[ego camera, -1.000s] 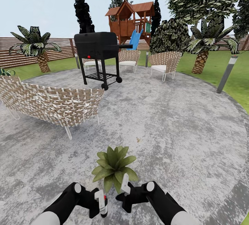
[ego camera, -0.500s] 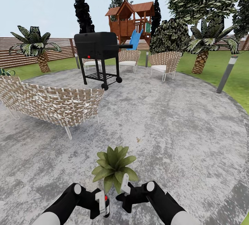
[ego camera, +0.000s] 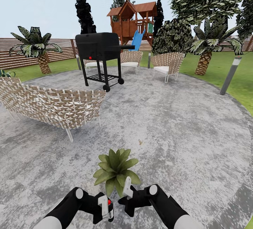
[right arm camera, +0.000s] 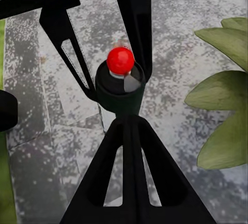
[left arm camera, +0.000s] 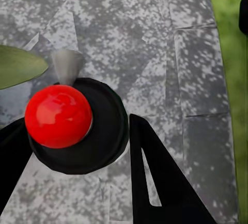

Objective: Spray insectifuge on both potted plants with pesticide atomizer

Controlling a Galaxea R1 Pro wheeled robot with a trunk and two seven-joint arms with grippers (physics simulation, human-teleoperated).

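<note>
A potted plant [ego camera: 116, 171] with broad green leaves stands on the grey paved patio [ego camera: 175, 134] just ahead of both grippers. My left gripper [ego camera: 106, 210] is shut on the pesticide atomizer [ego camera: 109, 208], a dark bottle with a red knob on top. In the left wrist view the atomizer [left arm camera: 101, 141] sits between the black fingers [left arm camera: 155, 182], a leaf [left arm camera: 15, 66] beside it. My right gripper [ego camera: 127, 189] hangs close to the plant's right side, shut and holding nothing. The right wrist view looks past that gripper [right arm camera: 126, 123] to the atomizer [right arm camera: 116, 92] and the plant's leaves [right arm camera: 222, 95].
A wicker sofa [ego camera: 52, 104] stands to the left and a black grill [ego camera: 100, 51] further ahead. Wicker chairs [ego camera: 167, 63] sit at the patio's far edge. A grey bollard lamp [ego camera: 230, 74], palms [ego camera: 205, 49] and lawn [ego camera: 242, 84] lie to the right.
My left gripper has shifted slightly right and down with the atomizer, toward the right gripper. The right arm and the plant have stayed put.
</note>
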